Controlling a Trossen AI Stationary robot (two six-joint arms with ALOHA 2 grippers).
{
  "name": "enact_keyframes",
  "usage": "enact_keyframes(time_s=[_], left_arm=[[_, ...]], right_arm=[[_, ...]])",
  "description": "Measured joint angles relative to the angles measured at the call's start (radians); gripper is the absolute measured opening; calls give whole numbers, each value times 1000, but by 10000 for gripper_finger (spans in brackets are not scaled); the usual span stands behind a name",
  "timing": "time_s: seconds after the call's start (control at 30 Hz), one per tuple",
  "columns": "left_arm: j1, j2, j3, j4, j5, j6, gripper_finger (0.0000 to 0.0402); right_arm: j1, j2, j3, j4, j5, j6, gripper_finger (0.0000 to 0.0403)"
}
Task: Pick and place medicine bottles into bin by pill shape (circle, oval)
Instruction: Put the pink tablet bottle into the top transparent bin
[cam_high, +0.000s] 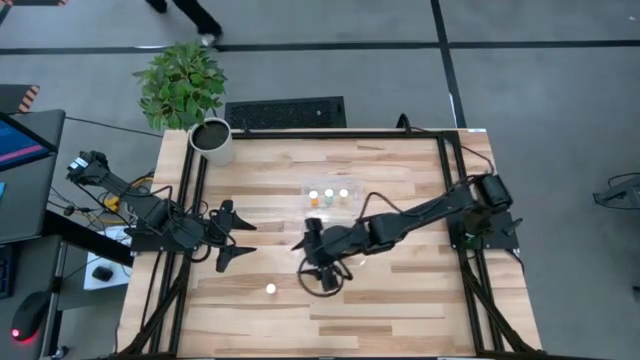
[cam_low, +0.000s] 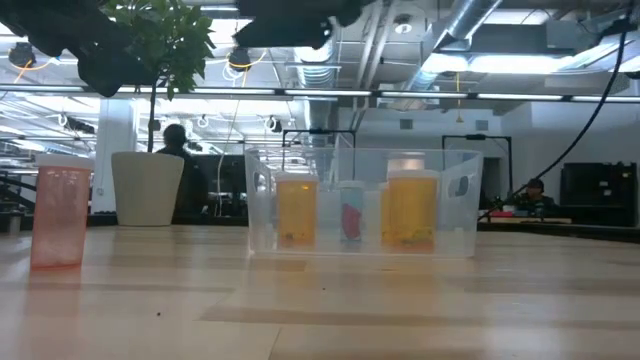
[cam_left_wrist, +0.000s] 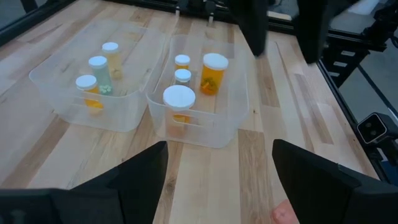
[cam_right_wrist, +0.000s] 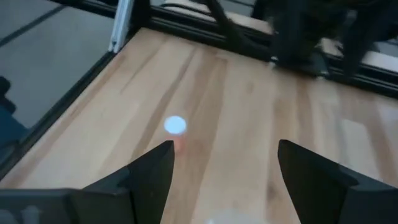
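Bottle (cam_high: 270, 289) upright alone on counter (cam_high: 400, 300), well apart from bin (cam_high: 330, 197) holding the rest. Likely light, rigid, slick plastic, easily tipped; best gripped across the body below the white cap. Right pincer (cam_high: 309, 237) released, between bottle and bin; left pincer (cam_high: 243, 240) released, idle.

No readable text, label, brand, number or sign appears in any of the views. The medicine bottles (cam_left_wrist: 213, 73) in the bin (cam_left_wrist: 130, 112) show only plain white caps and mostly amber sides, with any label print too small and blurred to make out. The monitor (cam_high: 20, 140) off the table at about nine o'clock shows only patches of colour, with no legible characters.
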Motion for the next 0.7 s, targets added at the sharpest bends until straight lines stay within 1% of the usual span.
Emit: enact_keyframes(time_s=[0.17,0.33,0.53,0.63,0.7], left_arm=[[0,0,0,5,1,-1,283],[0,0,0,5,6,-1,283],[0,0,0,3,8,-1,283],[0,0,0,3,8,-1,283],[0,0,0,0,9,-1,283]], right_arm=[[0,138,151,1,-85,-31,295],[1,264,299,-59,-154,-47,295],[6,396,428,-86,-178,-46,295],[7,440,454,-114,-183,-35,295],[7,469,475,-96,-184,-28,295]])
